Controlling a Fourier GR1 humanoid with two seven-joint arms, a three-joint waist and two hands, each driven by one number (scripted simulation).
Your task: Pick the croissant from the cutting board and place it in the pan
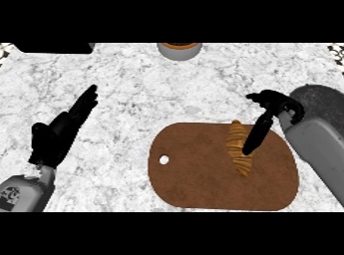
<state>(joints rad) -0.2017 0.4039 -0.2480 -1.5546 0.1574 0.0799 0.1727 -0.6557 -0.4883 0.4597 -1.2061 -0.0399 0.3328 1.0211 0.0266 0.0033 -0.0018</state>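
Near the desk's right edge, the right robot hand (271,115) reaches fingers down beside the croissant (239,148) on the cutting board (204,174), not yet closed; the left robot hand (60,132) rests open.

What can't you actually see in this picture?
- Dark grey pan, head view: cut off by the right edge, partly behind the grey right forearm.
- Golden croissant: black right hand crosses it; contact unclear.
- Grey round container: cut by the top edge.
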